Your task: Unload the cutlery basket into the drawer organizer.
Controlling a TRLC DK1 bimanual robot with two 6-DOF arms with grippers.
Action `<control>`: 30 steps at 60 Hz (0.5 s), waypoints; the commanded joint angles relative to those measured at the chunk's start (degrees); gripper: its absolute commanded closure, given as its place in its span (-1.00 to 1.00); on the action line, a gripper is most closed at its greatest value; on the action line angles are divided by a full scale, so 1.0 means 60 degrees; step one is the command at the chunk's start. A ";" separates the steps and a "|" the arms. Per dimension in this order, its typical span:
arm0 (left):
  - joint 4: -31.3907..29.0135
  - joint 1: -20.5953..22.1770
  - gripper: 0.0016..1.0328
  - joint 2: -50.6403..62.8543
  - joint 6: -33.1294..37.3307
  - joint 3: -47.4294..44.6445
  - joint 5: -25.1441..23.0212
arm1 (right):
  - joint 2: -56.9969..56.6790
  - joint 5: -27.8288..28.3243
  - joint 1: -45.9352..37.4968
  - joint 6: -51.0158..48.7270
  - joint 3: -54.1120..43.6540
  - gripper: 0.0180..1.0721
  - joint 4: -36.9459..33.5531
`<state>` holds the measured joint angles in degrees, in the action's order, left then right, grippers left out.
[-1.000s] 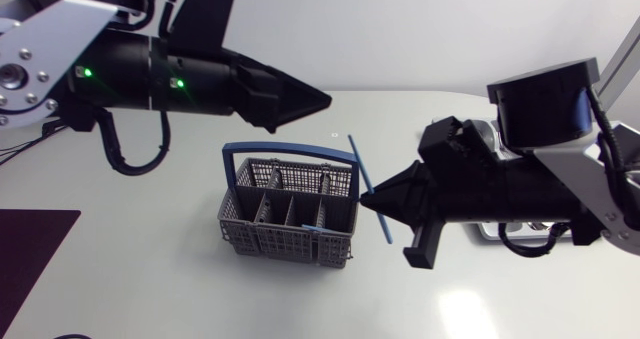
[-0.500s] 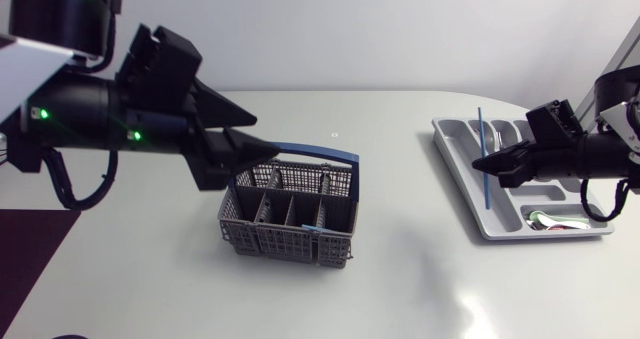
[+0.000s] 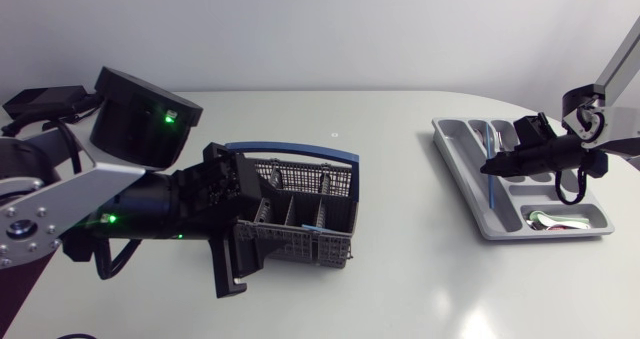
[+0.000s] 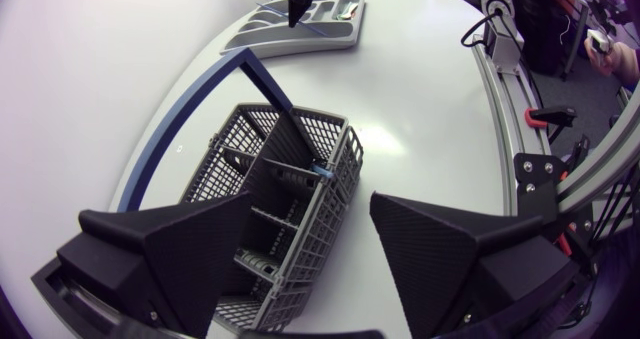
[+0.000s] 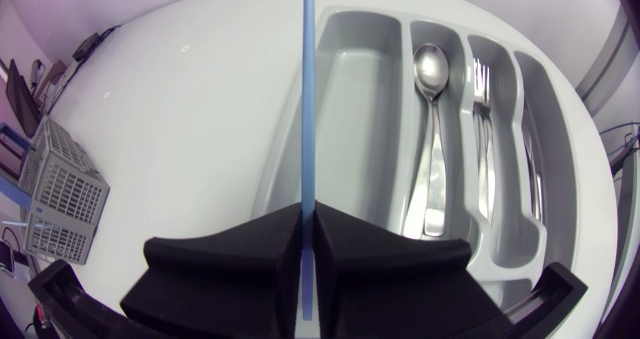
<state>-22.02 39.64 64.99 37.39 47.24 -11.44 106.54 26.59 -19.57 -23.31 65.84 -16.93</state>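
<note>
Left hand (image 4: 312, 204) — spread apart — hangs over the basket (image 4: 330, 139); right hand (image 5: 308, 211), clamped on a blue stick (image 5: 305, 99), is above the tray (image 5: 545, 109).

Bright, even overhead light fills the white table (image 3: 400, 179), leaving a glare patch near its front edge in the head view and only faint shadows beside the cutlery basket (image 3: 300, 244). Both wrist views bow the table's edge, and the spoon (image 5: 432, 129) in the drawer organizer (image 5: 350, 129) gleams.
</note>
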 commanded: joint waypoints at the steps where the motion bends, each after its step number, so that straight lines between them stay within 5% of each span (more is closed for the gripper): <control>1: 0.0330 0.0147 -0.60 0.0272 0.0288 -0.0403 0.0105 | 0.0407 -0.0213 0.0025 0.0428 0.0203 0.77 0.0170; 11: 0.1209 0.0366 -0.60 0.0828 0.0405 -0.0623 0.0164 | 0.0700 -0.0447 0.0113 0.0589 0.0203 0.40 0.0316; 23: 0.1868 0.0528 -0.45 0.1458 0.0478 -0.0447 0.0222 | 0.0466 -0.0403 0.0054 0.0501 -0.0163 -0.30 0.0448; 30: 0.2249 0.0498 -0.15 0.1780 0.0610 -0.0359 0.0237 | 0.0114 -0.0301 -0.0004 0.0355 -0.0486 -0.42 0.0536</control>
<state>-9.82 42.46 73.95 39.27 44.93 -10.17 109.16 24.21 -19.25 -21.02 65.04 -14.31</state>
